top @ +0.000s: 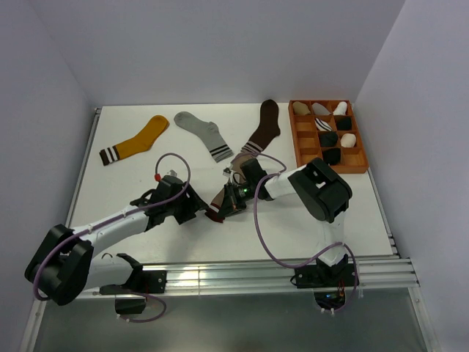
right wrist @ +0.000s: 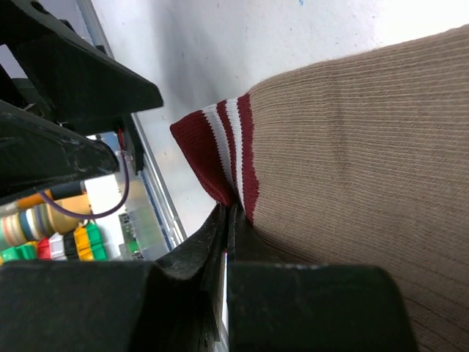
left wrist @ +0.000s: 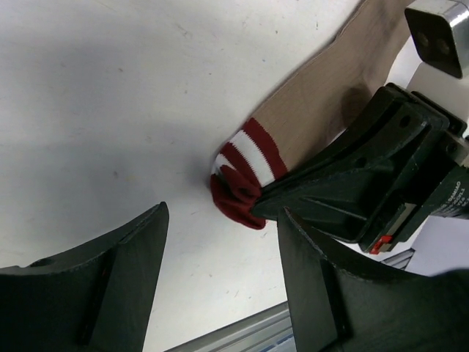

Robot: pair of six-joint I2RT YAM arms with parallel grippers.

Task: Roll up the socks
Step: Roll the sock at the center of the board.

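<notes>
A taupe sock (left wrist: 322,95) with a maroon-and-white cuff (left wrist: 245,172) lies on the white table. My right gripper (right wrist: 229,209) is shut on the edge of that cuff (right wrist: 212,147), its jaws pressed together on the fabric. From above, the right gripper (top: 223,205) and the cuff (top: 216,215) sit at the table's front middle, with most of the sock hidden under the arm. My left gripper (left wrist: 223,220) stands open just left of the cuff, with only bare table between its fingers. In the top view the left gripper (top: 196,209) almost meets the right one.
A mustard-yellow sock (top: 138,139), a light grey sock (top: 201,130) and a dark brown sock (top: 265,125) lie flat at the back. An orange compartment tray (top: 294,139) with several rolled socks stands at the back right. A metal rail (top: 256,275) runs along the near edge.
</notes>
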